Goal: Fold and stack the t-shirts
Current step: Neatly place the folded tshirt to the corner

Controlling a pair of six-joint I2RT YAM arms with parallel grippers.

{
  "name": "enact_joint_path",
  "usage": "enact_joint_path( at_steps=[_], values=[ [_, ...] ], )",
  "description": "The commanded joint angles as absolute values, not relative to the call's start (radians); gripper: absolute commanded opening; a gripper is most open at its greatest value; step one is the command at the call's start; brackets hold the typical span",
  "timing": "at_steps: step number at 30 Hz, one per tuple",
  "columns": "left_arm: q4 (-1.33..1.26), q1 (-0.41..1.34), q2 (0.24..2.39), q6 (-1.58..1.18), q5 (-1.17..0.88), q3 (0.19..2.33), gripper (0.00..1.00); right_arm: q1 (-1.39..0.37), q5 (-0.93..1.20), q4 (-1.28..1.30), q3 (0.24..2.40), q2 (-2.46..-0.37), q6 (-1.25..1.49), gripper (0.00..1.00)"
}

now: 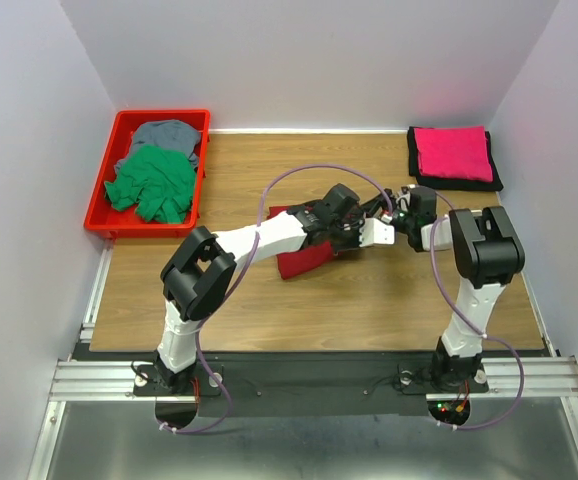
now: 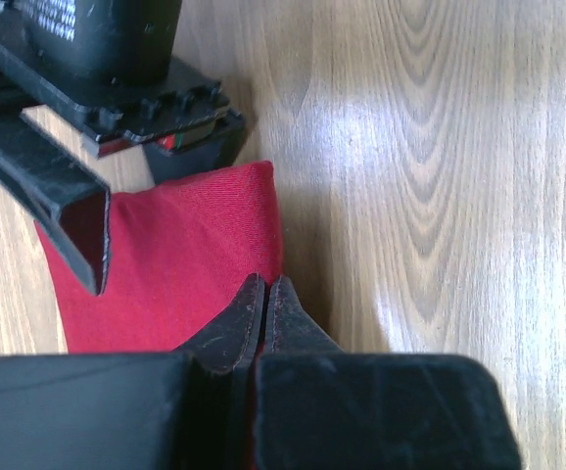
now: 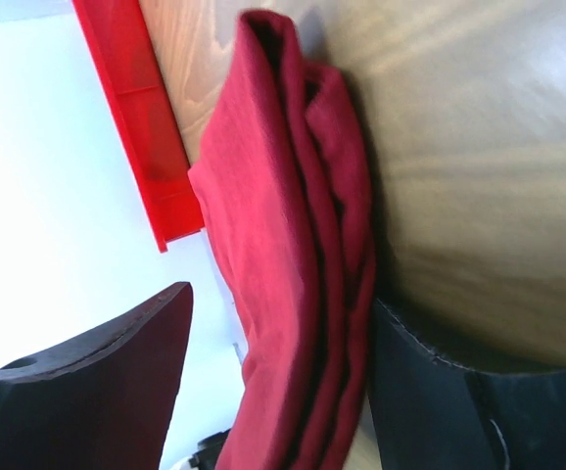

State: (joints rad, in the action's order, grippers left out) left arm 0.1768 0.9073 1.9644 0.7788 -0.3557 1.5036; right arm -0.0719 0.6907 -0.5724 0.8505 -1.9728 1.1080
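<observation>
Dark red folded cloth t-shirt [image 1: 304, 258]: right tool [image 3: 283, 304] released astride it, left tool [image 2: 266, 289] clenched on its edge; clamping, stacking seemingly next.

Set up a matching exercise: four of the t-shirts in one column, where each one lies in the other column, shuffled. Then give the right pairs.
Things
1. green t-shirt
2. pink t-shirt
3. dark red t-shirt
4. grey t-shirt

Places
A. folded, on top of the black t-shirt, at the far right of the table
B. far end of the red tray, partly under another shirt
C. folded, mid-table on the wood
D. crumpled, in the near part of the red tray

Pairs: 1-D, 2-A, 3-C, 4-B
</observation>
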Motion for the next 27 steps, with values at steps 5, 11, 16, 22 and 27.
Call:
enact_joint_path(
  at_steps=[5, 11, 16, 22, 27],
  values=[
    [0.147, 0.899, 1.956, 0.769, -0.380, 1.548, 0.00, -0.106, 0.600, -0.615, 0.871, -2.060, 1.085, 0.61],
    [0.137, 0.891, 1.951, 0.739, -0.377, 1.548, 0.11, -0.112, 0.594, -0.597, 0.900, -2.037, 1.004, 0.09],
    [0.176, 0.836, 1.888, 0.603, -0.386, 1.562, 0.60, -0.113, 0.562, -0.255, 1.125, -1.990, 0.703, 0.00],
    [0.271, 0.726, 1.833, 0.489, -0.439, 1.611, 0.67, -0.098, 0.424, 0.026, 1.313, -1.968, 0.359, 0.01],
    [0.270, 0.670, 1.767, 0.466, -0.387, 1.540, 0.67, -0.031, 0.377, 0.133, 1.483, -1.997, 0.171, 0.01]
  ],
)
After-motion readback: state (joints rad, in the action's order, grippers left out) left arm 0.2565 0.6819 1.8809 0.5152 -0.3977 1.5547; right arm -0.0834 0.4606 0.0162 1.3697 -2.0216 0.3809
